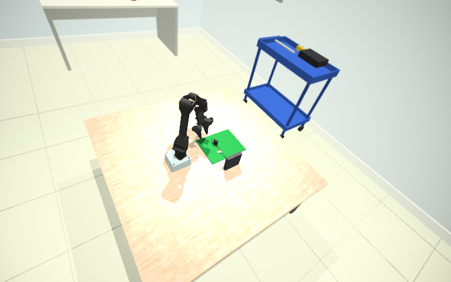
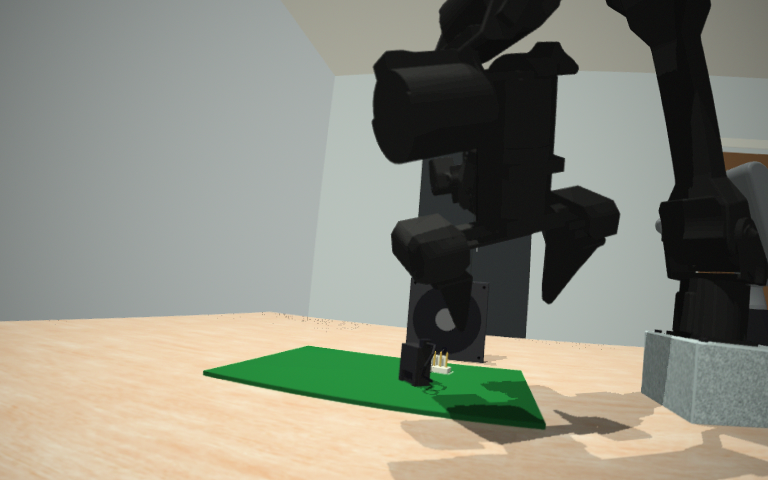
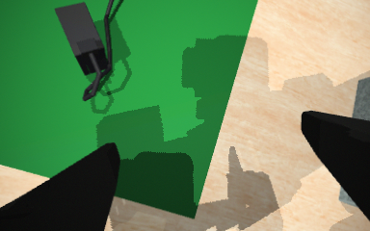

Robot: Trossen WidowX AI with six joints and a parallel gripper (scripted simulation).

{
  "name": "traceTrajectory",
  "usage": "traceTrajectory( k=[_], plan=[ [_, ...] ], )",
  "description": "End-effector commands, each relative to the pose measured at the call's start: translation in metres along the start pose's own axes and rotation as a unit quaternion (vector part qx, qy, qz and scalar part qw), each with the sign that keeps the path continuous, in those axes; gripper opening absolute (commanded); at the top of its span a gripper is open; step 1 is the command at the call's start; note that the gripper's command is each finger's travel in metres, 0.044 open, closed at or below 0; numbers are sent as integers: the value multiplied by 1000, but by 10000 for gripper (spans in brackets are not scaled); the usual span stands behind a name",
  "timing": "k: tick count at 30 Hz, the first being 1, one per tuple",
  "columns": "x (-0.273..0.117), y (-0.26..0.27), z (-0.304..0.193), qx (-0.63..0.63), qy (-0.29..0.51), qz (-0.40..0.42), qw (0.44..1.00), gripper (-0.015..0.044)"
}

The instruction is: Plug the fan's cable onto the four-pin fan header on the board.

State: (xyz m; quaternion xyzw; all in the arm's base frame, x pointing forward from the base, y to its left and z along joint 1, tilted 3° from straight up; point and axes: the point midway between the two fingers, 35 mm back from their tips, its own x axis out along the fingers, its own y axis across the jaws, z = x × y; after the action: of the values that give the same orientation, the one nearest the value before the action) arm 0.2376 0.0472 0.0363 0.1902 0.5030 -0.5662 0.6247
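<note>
The black plug is off the header, on or just above the green board. Its dark cable leaves one end and loops beside it. The white header with upright gold pins stands on the board between plug and fan; it is out of the wrist view. The black fan stands upright at the board's edge. My gripper is wide open and empty, above the board's corner near the arm, to one side of the plug.
The arm's grey base stands on the wooden table beside the board. A blue cart stands on the floor beyond the table. A dark cabinet is in the background.
</note>
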Motion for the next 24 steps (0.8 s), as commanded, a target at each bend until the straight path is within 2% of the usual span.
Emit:
traceTrajectory(
  k=[1,15,22,24],
  plan=[
    [-5,2,2,-13,40,17,999,440],
    [-29,8,17,-65,173,114,976,440],
    [-44,11,28,-91,215,179,956,440],
    [-40,10,26,-83,209,161,961,440]
  ],
)
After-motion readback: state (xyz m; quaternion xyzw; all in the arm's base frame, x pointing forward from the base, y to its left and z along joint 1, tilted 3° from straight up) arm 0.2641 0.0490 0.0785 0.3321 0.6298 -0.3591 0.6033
